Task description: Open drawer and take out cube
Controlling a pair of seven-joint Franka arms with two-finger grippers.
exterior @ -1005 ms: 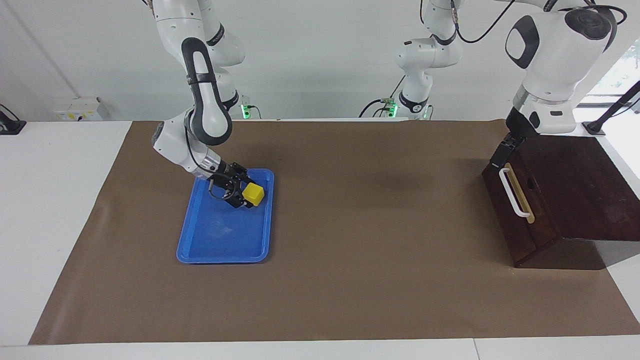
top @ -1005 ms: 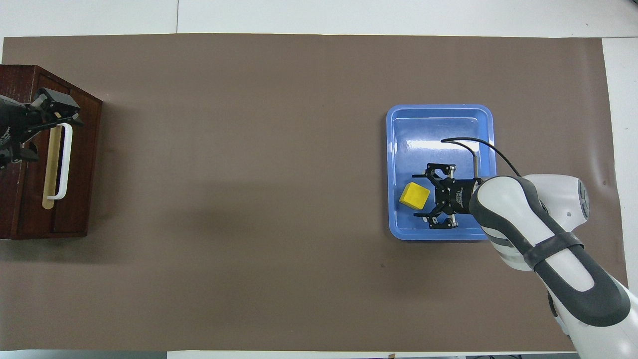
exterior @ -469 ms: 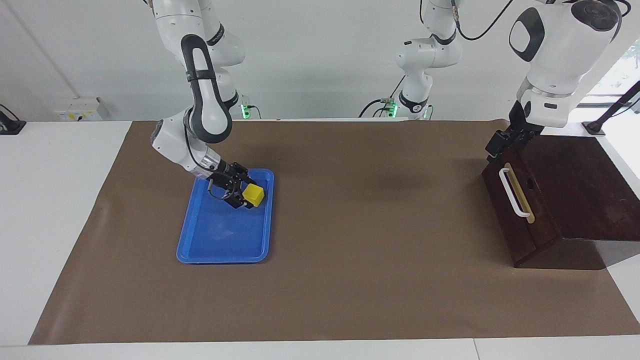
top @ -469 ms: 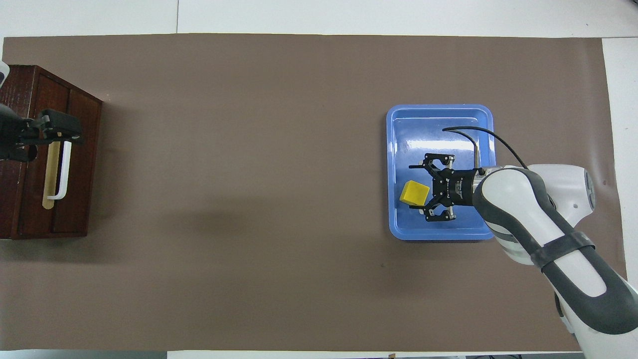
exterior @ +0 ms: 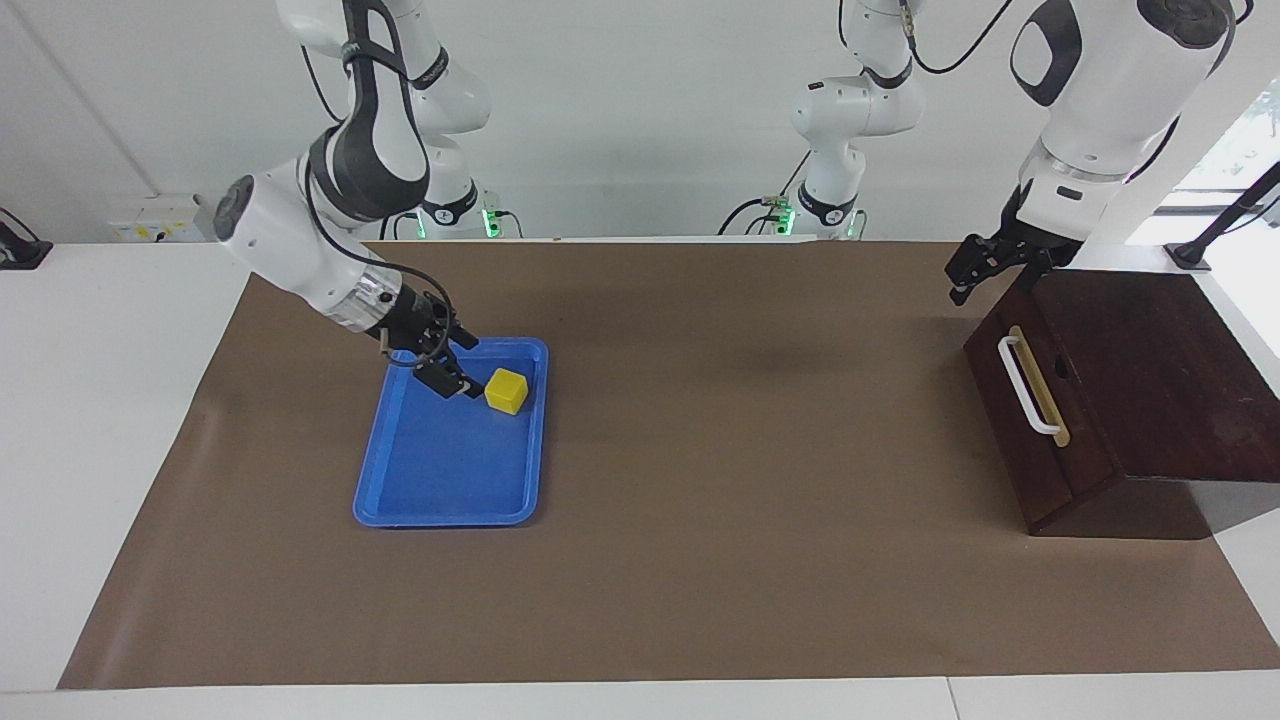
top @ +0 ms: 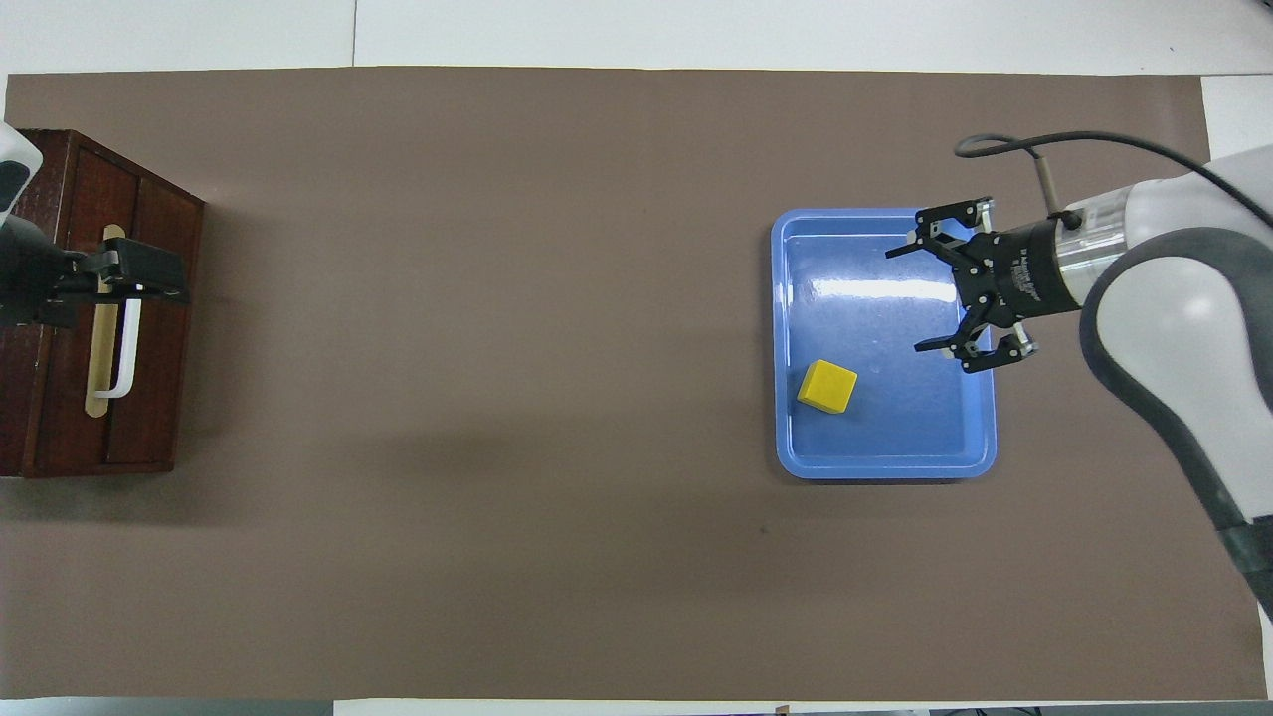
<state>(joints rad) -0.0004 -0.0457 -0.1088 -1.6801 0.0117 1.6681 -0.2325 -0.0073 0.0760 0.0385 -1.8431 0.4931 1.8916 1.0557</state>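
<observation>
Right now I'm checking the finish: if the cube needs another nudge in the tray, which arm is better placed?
The right arm. Its open right gripper hangs over the blue tray beside the cube; the open left gripper is up by the drawer.

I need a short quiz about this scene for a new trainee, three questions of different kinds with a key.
1. True or false: the yellow cube lies in the blue tray.
2. The drawer is: A) pulled out, B) closed.
3. Which gripper is above the drawer's white handle?

Key:
1. True.
2. B.
3. The left gripper, open; the right gripper, also open, is over the tray beside the cube.
</observation>
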